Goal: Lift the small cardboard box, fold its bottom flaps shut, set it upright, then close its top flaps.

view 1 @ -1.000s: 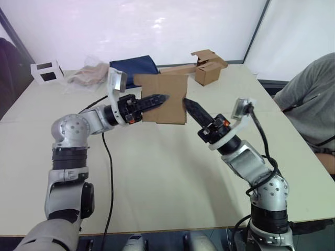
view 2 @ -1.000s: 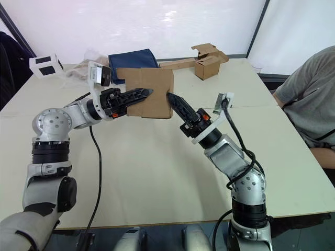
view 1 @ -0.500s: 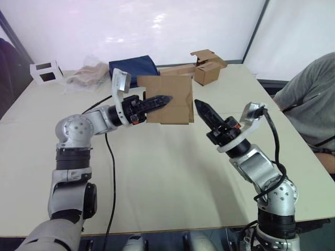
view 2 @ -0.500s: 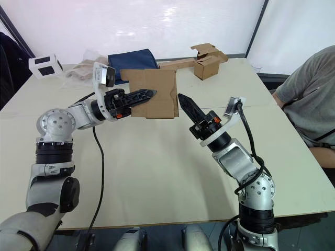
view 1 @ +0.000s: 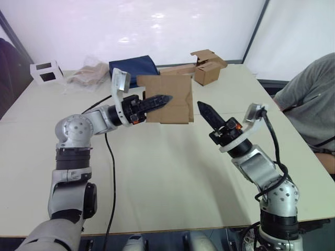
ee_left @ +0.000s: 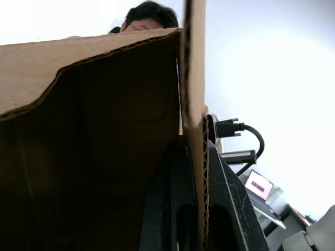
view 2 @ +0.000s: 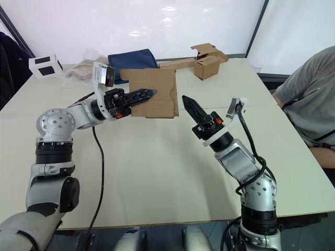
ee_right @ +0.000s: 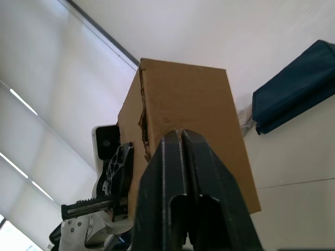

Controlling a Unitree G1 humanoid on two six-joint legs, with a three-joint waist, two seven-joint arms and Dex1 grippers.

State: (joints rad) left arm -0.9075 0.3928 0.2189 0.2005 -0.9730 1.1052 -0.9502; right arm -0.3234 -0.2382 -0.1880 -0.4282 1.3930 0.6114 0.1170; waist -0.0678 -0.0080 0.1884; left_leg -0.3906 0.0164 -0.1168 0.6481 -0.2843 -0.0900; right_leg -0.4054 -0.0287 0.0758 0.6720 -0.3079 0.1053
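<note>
Currently the small cardboard box is held clear of the bench, above its middle toward the far edge, with a broad brown face turned to your head cameras. Your left gripper has it: the left wrist view shows one cardboard wall pinched edge-on between the two black fingers, with the dark inside of the box open beside it. Which flaps are the bottom ones cannot be told from these views; a ragged cardboard edge shows in both wrist views.

Your right gripper stands just to the right of the box, apart from it, its tip pointing up and toward the box's lower right corner. Its fingers are pressed together with no visible gap, and it holds nothing; the right wrist view confirms the closed pair with the box face beyond.

Farther out, toward the far edge of the bench, you have a folded dark blue cloth, a crumpled plastic bag and a small white box near the far left corner. A second brown box with a long cardboard strip sits near the far right corner. A person in a grey shirt sits at the right edge. A black cable hangs below the left arm.
</note>
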